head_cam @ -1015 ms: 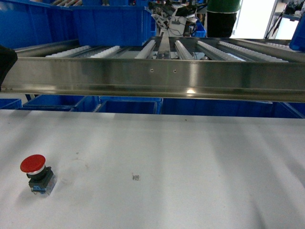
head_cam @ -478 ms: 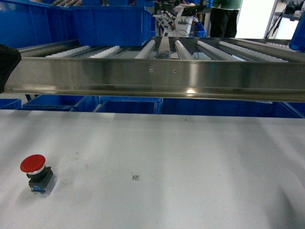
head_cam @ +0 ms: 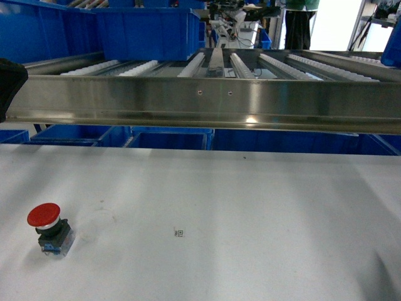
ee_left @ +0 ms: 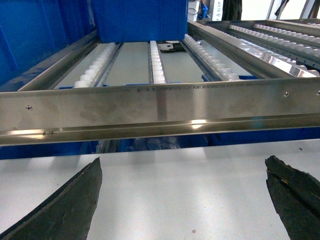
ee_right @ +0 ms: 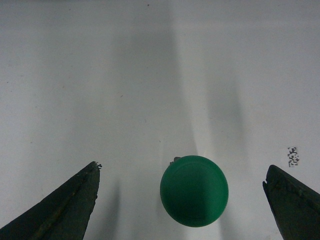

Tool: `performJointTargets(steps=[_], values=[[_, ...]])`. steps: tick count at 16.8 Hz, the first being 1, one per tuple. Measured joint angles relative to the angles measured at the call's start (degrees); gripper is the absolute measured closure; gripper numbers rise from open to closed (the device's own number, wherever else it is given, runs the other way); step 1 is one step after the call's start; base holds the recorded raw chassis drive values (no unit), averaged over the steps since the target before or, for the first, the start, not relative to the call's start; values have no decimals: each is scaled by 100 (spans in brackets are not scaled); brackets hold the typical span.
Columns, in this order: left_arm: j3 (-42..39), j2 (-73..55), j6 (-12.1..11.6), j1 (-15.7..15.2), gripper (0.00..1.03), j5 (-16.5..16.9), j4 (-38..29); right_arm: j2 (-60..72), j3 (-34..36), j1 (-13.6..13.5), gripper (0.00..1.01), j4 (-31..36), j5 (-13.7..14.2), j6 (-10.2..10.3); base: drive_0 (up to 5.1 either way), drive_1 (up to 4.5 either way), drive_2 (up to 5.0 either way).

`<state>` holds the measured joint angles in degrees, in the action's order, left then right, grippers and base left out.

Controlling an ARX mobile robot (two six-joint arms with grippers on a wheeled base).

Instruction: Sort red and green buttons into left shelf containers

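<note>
A white table [head_cam: 250, 207] is shown in the head view, with a stainless-steel roller shelf [head_cam: 207, 100] spanning the scene behind and above its far edge. The red button [head_cam: 47, 227] is seen standing upright near the table's left front corner, its round red cap above a black-and-blue body; a small square printed marker [head_cam: 179, 233] is printed on the table surface to its right, well apart from it. Two large blue bins [head_cam: 147, 28] are placed on the left part of the roller shelf, and further blue bins [head_cam: 169, 138] are partly visible below the shelf rail.

In the left wrist view, the left gripper [ee_left: 182, 200] is presented with its two dark fingers [ee_left: 65, 205] spread wide and nothing held between them; it is held above the table, facing the shelf rail and the white rollers [ee_left: 157, 62] behind it.

In the right wrist view, the right gripper [ee_right: 182, 205] is likewise shown released, its fingers [ee_right: 60, 210] set far apart. The green button [ee_right: 194, 190] is seen from above between them, standing on the table and touched by neither finger, lying nearer the middle than either finger. The printed marker is also seen just above the finger at the right of that view.
</note>
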<state>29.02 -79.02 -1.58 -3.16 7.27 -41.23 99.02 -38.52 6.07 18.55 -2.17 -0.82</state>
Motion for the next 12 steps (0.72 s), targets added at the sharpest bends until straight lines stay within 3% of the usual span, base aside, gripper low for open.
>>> performJointTargets(steps=[8,12], values=[[0,0,0,0,5,0,0,658,-87,81,3,57,57,-24,0,0,0],[0,0,0,0,5,0,2,955,-205,299,3,232,-195,-66,0,0,0]])
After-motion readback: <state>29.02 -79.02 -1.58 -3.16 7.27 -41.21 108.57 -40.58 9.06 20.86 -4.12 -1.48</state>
